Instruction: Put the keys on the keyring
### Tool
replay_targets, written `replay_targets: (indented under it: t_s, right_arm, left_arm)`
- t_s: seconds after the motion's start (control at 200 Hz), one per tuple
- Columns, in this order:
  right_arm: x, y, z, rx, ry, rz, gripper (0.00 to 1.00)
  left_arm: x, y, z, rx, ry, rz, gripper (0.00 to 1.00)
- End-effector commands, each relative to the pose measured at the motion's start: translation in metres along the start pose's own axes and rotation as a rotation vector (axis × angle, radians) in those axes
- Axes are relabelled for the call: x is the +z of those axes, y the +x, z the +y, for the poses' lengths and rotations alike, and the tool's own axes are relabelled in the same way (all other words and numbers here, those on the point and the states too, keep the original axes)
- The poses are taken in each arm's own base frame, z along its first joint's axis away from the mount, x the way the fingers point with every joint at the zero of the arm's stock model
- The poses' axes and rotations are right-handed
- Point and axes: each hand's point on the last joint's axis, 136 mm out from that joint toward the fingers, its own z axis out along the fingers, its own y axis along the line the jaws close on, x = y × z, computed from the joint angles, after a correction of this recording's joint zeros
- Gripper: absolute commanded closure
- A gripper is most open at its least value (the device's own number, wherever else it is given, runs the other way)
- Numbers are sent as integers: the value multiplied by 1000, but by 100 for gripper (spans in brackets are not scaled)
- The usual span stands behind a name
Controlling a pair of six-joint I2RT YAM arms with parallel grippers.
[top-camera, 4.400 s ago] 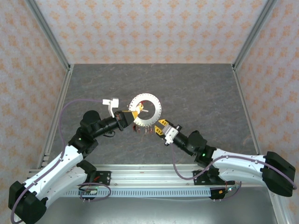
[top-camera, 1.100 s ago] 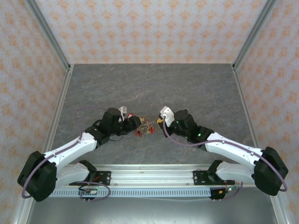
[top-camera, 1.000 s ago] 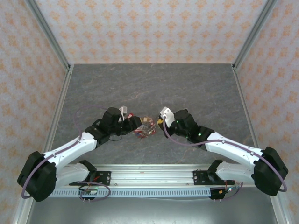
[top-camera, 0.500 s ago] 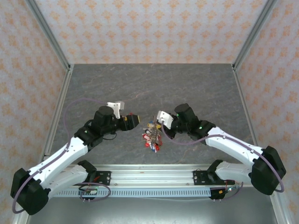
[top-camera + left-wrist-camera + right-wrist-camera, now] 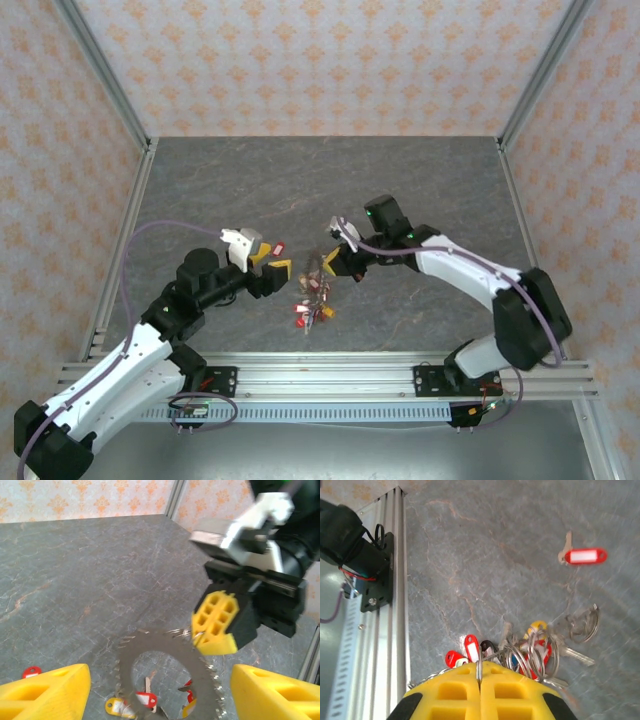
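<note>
Grey-brown toothed metal marks the keyring (image 5: 314, 266), my landmark. Top view: my right gripper (image 5: 328, 264), just right of it, is clamped on its rim, presenting the disc, I judge, for threading. The keys (image 5: 310, 308) already on it dangle from its near side. My left gripper (image 5: 272, 260), just left of it, stands wide and empty beside a loose red key (image 5: 279, 246). Left wrist view: my spread fingers (image 5: 47, 690) flank the ring, its central hole unobstructed. Right wrist view: my pads (image 5: 450, 692) pinch its thin edge; red and yellow tags cluster beyond.
</note>
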Motion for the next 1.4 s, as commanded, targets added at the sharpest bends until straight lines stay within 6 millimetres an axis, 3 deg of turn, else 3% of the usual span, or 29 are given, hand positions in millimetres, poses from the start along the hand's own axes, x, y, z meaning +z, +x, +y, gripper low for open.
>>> replay_targets:
  t_s: [0.0, 0.07, 0.23, 0.4, 0.51, 0.646, 0.746, 0.916, 1.046, 1.106, 1.181, 1.301, 1.396]
  right_arm:
    - [1, -20, 4, 177, -67, 31, 100]
    - [3, -24, -5, 252, -57, 65, 100]
    - [3, -16, -10, 171, -13, 115, 100]
    - [-7, -15, 17, -314, 9, 4, 100]
    - [-11, -17, 20, -619, 132, -72, 100]
    - [-20, -26, 18, -708, 231, -134, 100]
    - [-21, -20, 30, -673, 154, -96, 100]
    - [-23, -26, 47, -621, 46, -186, 100]
    - [-24, -35, 43, -587, 56, -207, 100]
    - [-30, -54, 24, -362, 114, -248, 100]
    - [-28, -59, 6, -94, 63, -191, 100]
    - [0, -20, -2, 278, -114, 105, 100]
    - [11, 3, -14, 492, -83, 342, 100]
  left_arm:
    - [0, -3, -7, 82, 34, -6, 28]
    - [0, -5, -8, 96, 40, -1, 29]
    - [0, -5, -10, 128, 46, 16, 30]
    - [-2, -1, -12, 154, 58, 31, 33]
    - [-1, 1, -19, 184, 104, 43, 39]
    - [1, 4, -31, 202, 180, 43, 46]
    - [3, 6, -42, 223, 230, 52, 50]
    - [10, 15, -59, 272, 290, 85, 58]
    - [19, 24, -66, 286, 307, 118, 65]
    - [22, 24, -66, 283, 311, 121, 67]
    - [23, 22, -62, 286, 280, 109, 67]
    - [21, 15, -50, 296, 207, 62, 66]
    - [16, 11, -42, 304, 152, 33, 66]
